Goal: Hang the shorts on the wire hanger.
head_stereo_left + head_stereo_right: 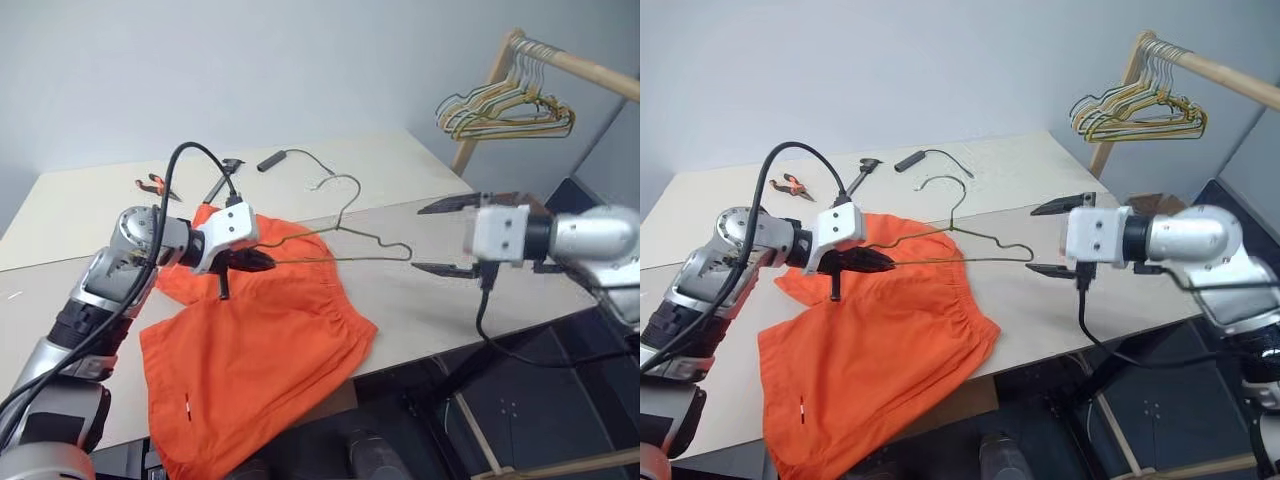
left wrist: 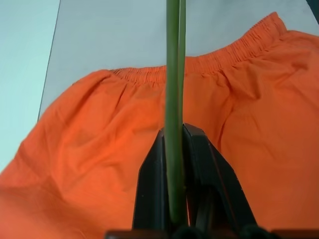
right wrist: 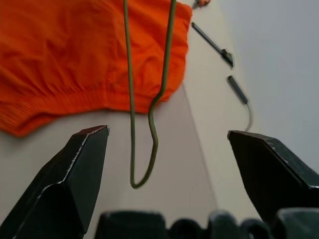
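- Two claws are over the table (image 1: 420, 290); we see the left claw (image 1: 258, 262) pinched tight on one end of the wire hanger (image 1: 340, 240), holding it off the surface.
- Below that claw, the orange shorts (image 1: 250, 350) lie spread flat, one leg draping over the table's near edge.
- Our right claw (image 1: 447, 238) stands wide open and holds nothing; the hanger's far corner hangs just ahead of it, between its fingers (image 3: 75, 174), touching neither.
- Beyond both claws lie pliers (image 1: 155, 185) and a cable (image 1: 300, 160).

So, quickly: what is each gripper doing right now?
Left gripper: shut on the wire hanger.
Right gripper: open, holding nothing.
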Robot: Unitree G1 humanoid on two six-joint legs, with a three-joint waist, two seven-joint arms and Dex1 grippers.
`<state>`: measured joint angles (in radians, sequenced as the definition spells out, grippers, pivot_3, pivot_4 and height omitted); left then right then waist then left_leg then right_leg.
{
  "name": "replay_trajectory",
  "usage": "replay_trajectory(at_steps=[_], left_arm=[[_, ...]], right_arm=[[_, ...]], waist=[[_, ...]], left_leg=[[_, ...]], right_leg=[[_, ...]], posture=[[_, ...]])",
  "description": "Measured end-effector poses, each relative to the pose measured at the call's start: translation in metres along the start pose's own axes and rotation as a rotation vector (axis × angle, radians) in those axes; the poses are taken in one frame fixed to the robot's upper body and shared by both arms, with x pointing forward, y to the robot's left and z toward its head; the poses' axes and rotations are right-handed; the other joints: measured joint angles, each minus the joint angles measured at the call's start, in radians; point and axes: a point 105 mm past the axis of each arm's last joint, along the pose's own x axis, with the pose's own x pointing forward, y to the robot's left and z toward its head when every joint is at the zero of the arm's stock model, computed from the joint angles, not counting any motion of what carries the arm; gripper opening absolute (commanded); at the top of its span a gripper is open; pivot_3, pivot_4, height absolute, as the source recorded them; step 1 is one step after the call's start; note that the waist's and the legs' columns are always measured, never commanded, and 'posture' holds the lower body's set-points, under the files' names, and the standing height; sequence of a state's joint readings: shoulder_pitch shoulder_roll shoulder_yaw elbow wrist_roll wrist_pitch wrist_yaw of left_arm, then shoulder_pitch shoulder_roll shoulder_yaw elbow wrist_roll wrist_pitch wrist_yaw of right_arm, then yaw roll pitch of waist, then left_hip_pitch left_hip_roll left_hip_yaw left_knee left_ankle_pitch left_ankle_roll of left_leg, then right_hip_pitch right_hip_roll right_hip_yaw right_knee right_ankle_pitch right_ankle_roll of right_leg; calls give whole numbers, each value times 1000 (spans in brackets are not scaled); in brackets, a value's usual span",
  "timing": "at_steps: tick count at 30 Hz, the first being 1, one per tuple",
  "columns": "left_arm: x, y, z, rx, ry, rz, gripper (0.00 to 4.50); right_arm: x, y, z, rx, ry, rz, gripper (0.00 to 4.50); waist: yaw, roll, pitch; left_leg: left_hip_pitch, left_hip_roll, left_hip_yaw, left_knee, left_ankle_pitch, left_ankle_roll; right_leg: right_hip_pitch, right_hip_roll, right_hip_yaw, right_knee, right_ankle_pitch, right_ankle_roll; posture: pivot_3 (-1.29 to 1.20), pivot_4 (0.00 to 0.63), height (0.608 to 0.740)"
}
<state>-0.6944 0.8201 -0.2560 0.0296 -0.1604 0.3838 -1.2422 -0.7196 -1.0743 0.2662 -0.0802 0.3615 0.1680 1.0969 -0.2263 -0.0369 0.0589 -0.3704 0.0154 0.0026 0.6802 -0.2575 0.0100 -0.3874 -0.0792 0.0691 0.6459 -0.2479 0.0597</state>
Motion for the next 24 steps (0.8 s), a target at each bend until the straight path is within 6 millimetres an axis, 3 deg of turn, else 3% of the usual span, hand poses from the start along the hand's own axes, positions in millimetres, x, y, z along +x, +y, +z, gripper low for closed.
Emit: replay_trajectory(at_steps=[6,12,16,24], left_arm=[[2,-5,8,37,-19,-26,0],[1,-8,8,41,-27,-29,0],[2,-9,8,35,-31,-29,0],[2,-10,11,31,-61,-37,0]], right_arm=[[29,7,-12,245,116,166,4487],[47,16,-25,293,205,241,4487],[55,18,-32,312,233,250,3582],[59,21,-34,314,243,278,930]], waist=[[20,0,0],[45,2,-1],[51,2,-1],[48,3,-2]], left_leg=[[-6,-1,0,0,0,0],[-18,-2,0,3,0,0],[-18,-3,0,3,0,0],[-18,-3,0,3,0,0]], right_leg=[[-6,0,0,0,0,0],[-18,0,0,3,0,0],[-18,0,-1,3,0,0],[-18,0,-1,3,0,0]], posture=[[-141,0,740],[-134,0,740],[-134,0,740],[-138,0,740]])
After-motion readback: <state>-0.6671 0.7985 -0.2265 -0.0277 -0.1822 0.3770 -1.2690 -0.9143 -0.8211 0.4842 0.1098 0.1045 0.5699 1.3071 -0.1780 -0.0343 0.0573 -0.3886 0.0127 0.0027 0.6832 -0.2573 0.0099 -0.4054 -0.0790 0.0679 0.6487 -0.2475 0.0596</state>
